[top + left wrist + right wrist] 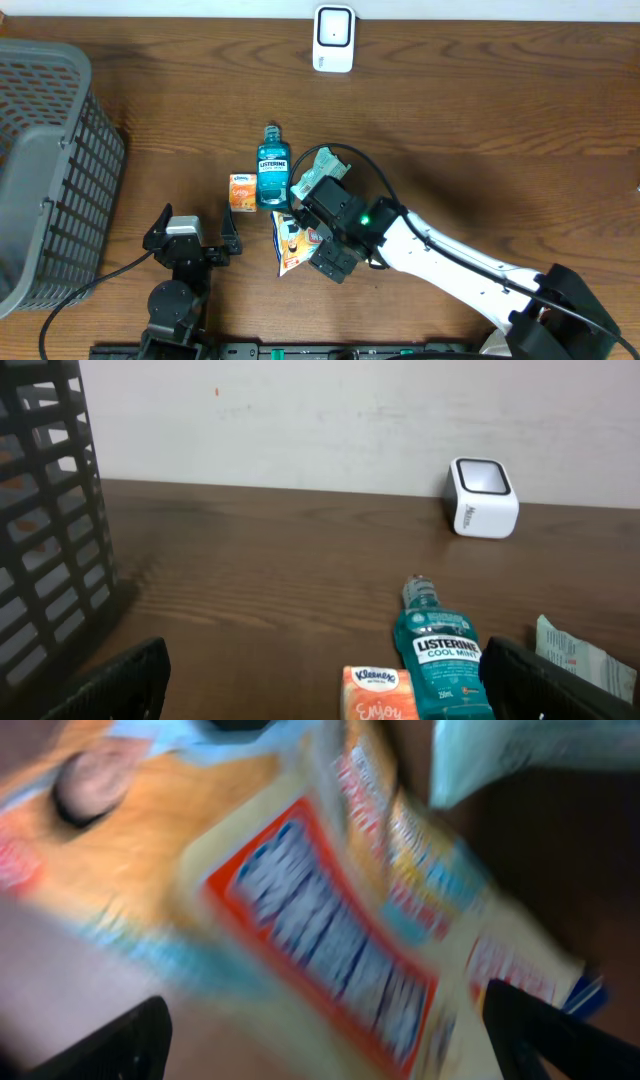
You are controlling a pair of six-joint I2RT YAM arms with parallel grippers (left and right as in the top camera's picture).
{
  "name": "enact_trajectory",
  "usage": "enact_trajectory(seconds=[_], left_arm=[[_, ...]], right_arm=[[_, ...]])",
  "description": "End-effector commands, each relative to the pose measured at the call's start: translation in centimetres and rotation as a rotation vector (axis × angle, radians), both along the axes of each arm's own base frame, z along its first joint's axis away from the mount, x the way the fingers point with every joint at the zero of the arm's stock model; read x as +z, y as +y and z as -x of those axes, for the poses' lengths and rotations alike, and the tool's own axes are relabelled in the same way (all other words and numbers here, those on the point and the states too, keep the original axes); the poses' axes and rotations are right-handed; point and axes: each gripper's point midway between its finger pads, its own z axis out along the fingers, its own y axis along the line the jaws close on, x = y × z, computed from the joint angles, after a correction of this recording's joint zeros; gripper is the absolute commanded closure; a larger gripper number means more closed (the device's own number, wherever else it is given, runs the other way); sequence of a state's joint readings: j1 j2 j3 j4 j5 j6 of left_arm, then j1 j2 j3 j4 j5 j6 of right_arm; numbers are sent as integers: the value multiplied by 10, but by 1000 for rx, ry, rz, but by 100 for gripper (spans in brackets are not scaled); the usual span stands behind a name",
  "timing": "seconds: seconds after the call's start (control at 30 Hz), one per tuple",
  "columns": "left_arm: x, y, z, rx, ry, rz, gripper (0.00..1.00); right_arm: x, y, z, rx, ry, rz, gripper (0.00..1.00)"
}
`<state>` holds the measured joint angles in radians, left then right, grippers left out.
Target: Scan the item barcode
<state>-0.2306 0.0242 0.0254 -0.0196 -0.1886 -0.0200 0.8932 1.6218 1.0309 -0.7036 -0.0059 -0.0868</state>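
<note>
Wood table (480, 120) | left jaws spread wide, holding nothing | right jaws spread over snack packet (285, 250), not pinching

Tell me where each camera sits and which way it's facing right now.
Overhead: fixed above the table, looking straight down; both arms show, the right gripper over the snack packet.
Left wrist: low near the front edge, facing the back wall; its own open fingers at the bottom corners.
Right wrist: close above the blurred packet; its fingers at the bottom corners.
Shared: overhead and left wrist both show the Listerine bottle and scanner.
</note>
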Motion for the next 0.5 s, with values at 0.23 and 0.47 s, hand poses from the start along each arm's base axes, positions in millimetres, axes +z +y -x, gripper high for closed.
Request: enact_trajectory(seconds=[0.23,0.47], left_arm=[[-17,0,1,1,48,-11,2],[-17,0,1,1,48,-11,2]], right_arm=[[-50,-29,1,46,-104,67,47],[-36,-16,-21,-17,-144,-18,99]])
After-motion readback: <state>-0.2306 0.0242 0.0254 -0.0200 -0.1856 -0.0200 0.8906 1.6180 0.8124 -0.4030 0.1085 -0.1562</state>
